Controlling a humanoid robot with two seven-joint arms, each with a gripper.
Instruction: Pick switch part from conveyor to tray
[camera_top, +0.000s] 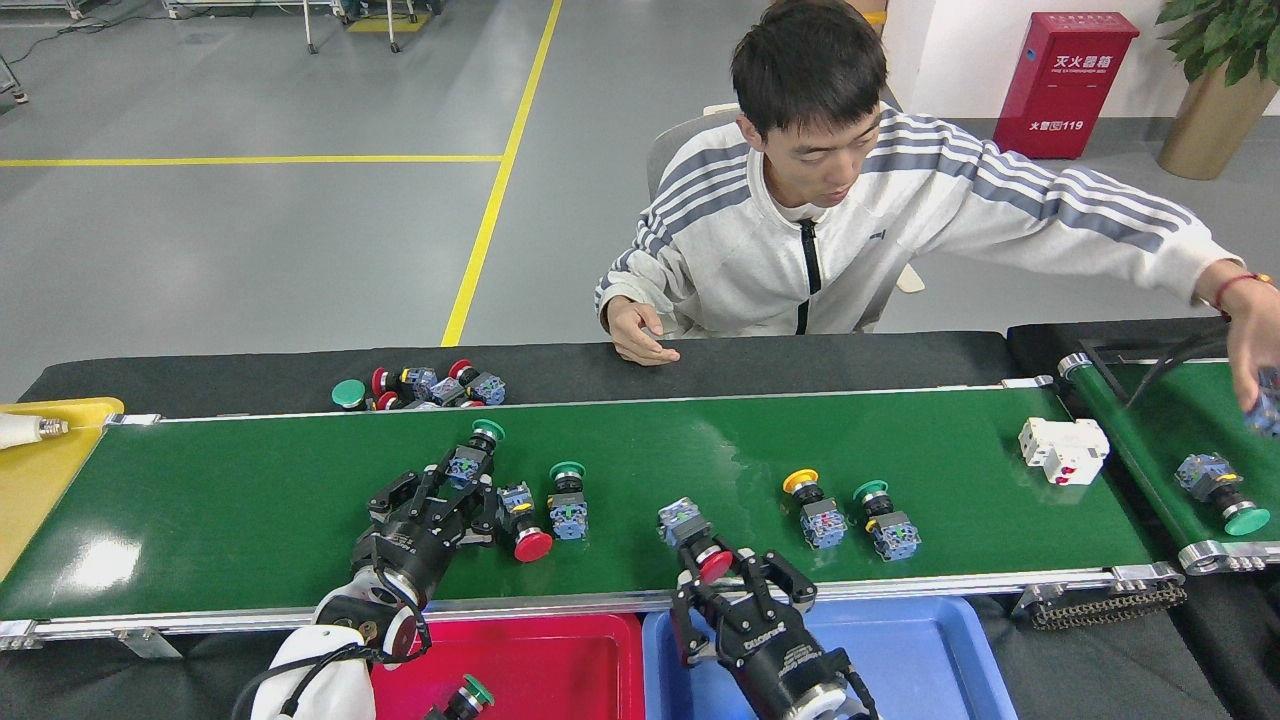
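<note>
My right gripper (722, 578) closes on the red switch (700, 545) at the conveyor's (250, 500) near edge — the blue tray (930, 660) just below — while my left gripper (455, 490) is closed on a green switch (475, 452).

Five push-button switches lay on their sides on the glossy green conveyor (250, 500): a green-capped switch (470, 455), red-capped switch (523, 520) and green one (568, 495) left, yellow (812, 505) and green (882, 515) right.

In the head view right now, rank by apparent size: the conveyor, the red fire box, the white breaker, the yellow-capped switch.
1. conveyor
2. red fire box, though it stands farther away
3. white breaker
4. yellow-capped switch, close to the breaker
</note>
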